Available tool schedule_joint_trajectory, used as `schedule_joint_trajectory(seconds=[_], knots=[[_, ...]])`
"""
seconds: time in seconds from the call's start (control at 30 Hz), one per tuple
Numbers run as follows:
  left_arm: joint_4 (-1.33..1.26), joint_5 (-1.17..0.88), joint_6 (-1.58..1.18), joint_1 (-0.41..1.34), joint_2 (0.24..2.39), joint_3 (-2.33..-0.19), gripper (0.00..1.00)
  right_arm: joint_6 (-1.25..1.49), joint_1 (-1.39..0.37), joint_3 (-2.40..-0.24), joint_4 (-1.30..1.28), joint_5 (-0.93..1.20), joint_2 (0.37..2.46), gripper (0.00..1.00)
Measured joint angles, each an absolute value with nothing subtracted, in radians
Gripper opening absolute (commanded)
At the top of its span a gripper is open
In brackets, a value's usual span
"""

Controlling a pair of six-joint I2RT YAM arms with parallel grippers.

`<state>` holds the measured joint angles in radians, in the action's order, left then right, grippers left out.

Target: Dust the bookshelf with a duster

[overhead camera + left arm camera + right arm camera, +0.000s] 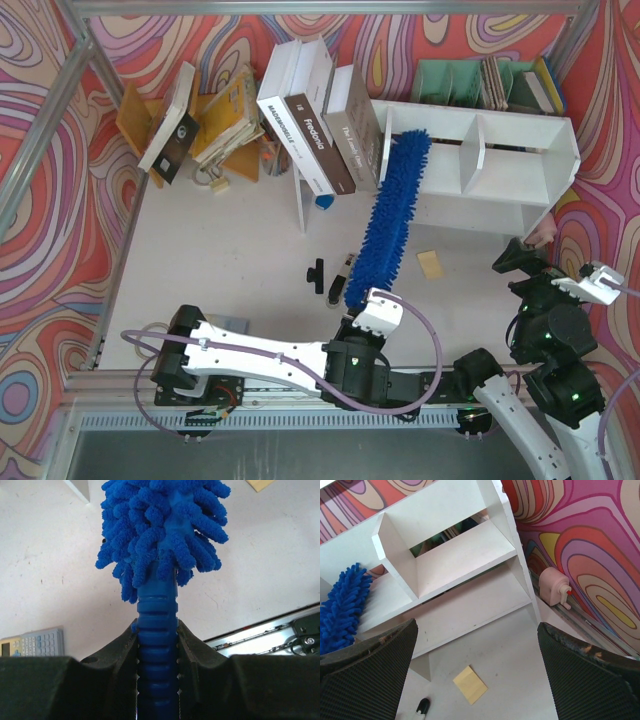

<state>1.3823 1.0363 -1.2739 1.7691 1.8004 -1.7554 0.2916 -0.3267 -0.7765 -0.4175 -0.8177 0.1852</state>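
Top external: long bright-blue fluffy duster (397, 210) points from left hand (362, 300) toward left cubby (425, 150) of large white wooden bookshelf (520, 125).
Left hand: clamped on handle (157, 630).
Right hand (480, 672): spread, empty.

Long blue fluffy duster (395, 215) slanted, tip reaching left cubby of white two-cubby bookshelf (530, 125).

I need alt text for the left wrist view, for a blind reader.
The left gripper is shut on the ribbed handle of the blue duster, whose fluffy head points away over the white table. A calculator lies at the left edge, a metal rail at the right.
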Motion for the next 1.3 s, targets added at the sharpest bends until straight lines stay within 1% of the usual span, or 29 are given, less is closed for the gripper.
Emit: schedule_joint_trajectory(seconds=[0.27, 0.4, 0.57, 0.77, 0.93, 1.1, 1.3], knots=[[1.208, 1.008, -1.034, 1.764, 1.802, -1.756, 0.0, 0.291, -0.327, -0.776, -0.417, -0.818, 0.185, 0.91], [1.14, 1.002, -0.96, 1.766, 1.802, -1.747, 0.0, 0.291, -0.327, -0.776, -0.417, -0.818, 0.185, 0.91], [1.147, 1.014, -0.984, 1.768, 1.797, -1.72, 0.0, 0.291, -0.327, -0.776, -0.417, -0.818, 0.185, 0.91], [1.305, 1.05, -1.14, 1.766, 1.758, -1.693, 0.0, 0.291, -0.327, -0.776, -0.417, -0.818, 0.185, 0.91], [1.379, 1.064, -1.196, 1.758, 1.7, -1.664, 0.0, 0.291, -0.327, -0.776, -0.417, -0.813, 0.185, 0.91], [1.357, 1.065, -1.156, 1.757, 1.698, -1.665, 0.0, 0.291, -0.327, -0.776, -0.417, -0.812, 0.185, 0.91], [1.234, 1.059, -0.999, 1.751, 1.744, -1.698, 0.0, 0.291, -0.327, -0.776, -0.417, -0.811, 0.185, 0.91]])
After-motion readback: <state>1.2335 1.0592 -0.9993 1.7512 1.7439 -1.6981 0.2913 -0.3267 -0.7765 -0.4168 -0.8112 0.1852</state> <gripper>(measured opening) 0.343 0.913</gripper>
